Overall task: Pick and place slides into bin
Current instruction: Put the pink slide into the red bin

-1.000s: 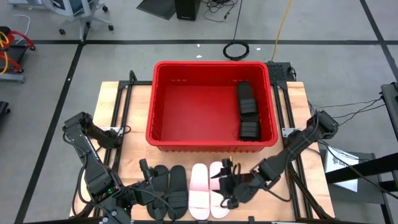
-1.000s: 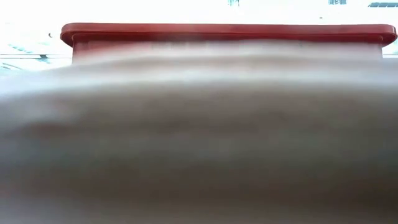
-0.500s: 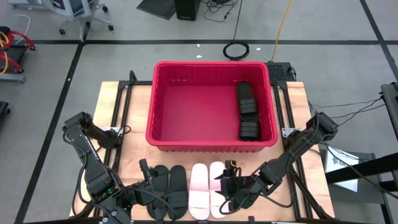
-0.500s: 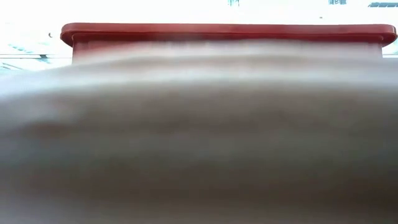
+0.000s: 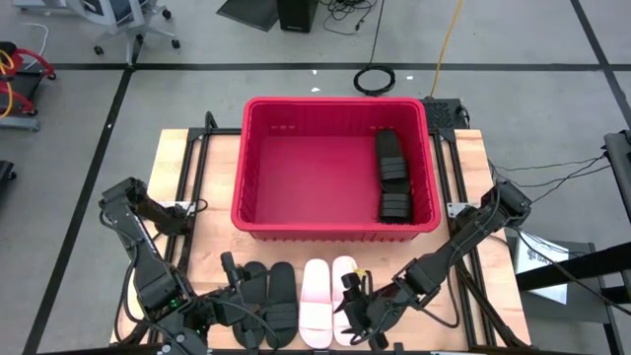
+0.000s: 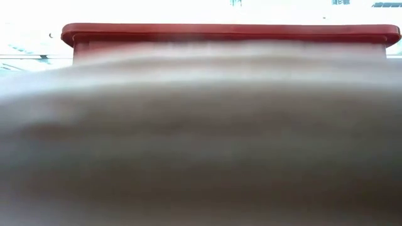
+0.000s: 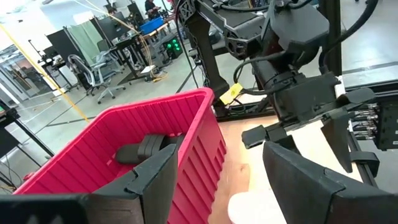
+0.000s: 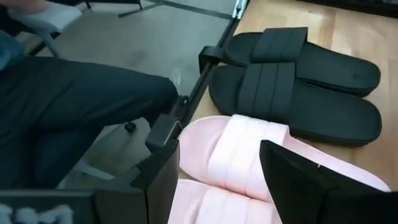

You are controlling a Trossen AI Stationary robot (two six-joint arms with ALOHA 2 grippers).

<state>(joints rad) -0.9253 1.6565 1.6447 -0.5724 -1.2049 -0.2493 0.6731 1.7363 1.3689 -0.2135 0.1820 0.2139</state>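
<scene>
The red bin [image 5: 258,168] stands at the table's far middle with two black slides [image 5: 391,177] lying along its right wall. At the near edge two black slides [image 5: 281,296] and two pale pink slides [image 5: 317,294] lie side by side on their soles. My right gripper [image 5: 348,288] hangs open over the right pink slide [image 8: 242,155]; its fingers stand on either side of the strap, apart from it. My left gripper [image 5: 237,278] waits open above the left black slide, looking toward the bin [image 7: 155,130]. A pale blur, too near the camera to identify, fills the low view below the bin's rim [image 6: 226,30].
The table's dark metal frame rails [image 5: 192,187] run along its left and right sides. A person's dark-clothed limb [image 8: 74,106] shows beyond the table's near edge. Bare wood [image 5: 197,158] lies left and right of the bin.
My right gripper has shifted a little toward the table's near edge and turned, staying open. The slides lie as before.
</scene>
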